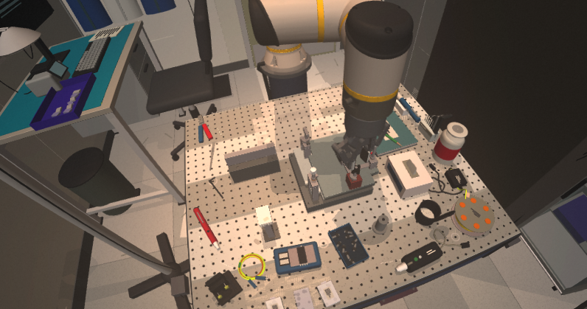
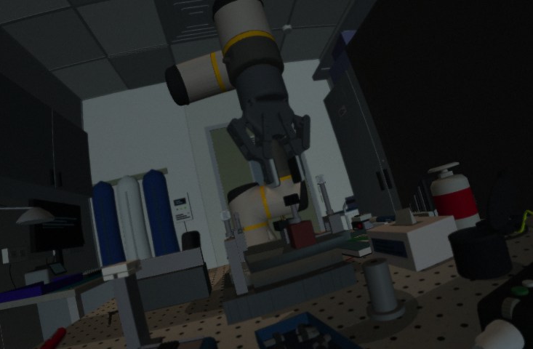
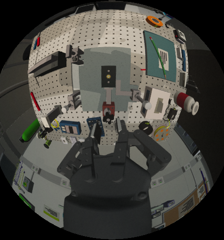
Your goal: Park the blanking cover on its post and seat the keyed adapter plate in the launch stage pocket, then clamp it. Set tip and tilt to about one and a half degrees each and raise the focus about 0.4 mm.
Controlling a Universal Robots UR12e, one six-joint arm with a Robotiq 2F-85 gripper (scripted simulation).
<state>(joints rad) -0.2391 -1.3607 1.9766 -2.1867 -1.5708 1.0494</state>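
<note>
The keyed adapter plate (image 3: 108,76) is a black plate with a brass centre. It lies in the pocket of the grey launch stage (image 1: 334,171) in the middle of the table. A grey clamp arm runs from the plate to a red clamp block (image 1: 353,180) at the stage's near edge. A black star knob (image 2: 291,200) tops that block. The white blanking cover (image 1: 263,214) rests on its post (image 1: 271,229) near the table's front. Micrometer screws (image 1: 313,178) stand at the stage's sides. My gripper (image 2: 282,175) hangs just above the clamp knob, open and empty.
A white box (image 1: 409,173) stands right of the stage, with a red and white bottle (image 1: 449,142) beyond it. A grey block (image 1: 251,162) sits left of the stage. A grey cylinder post (image 1: 382,224) and a blue parts tray (image 1: 348,245) lie in front.
</note>
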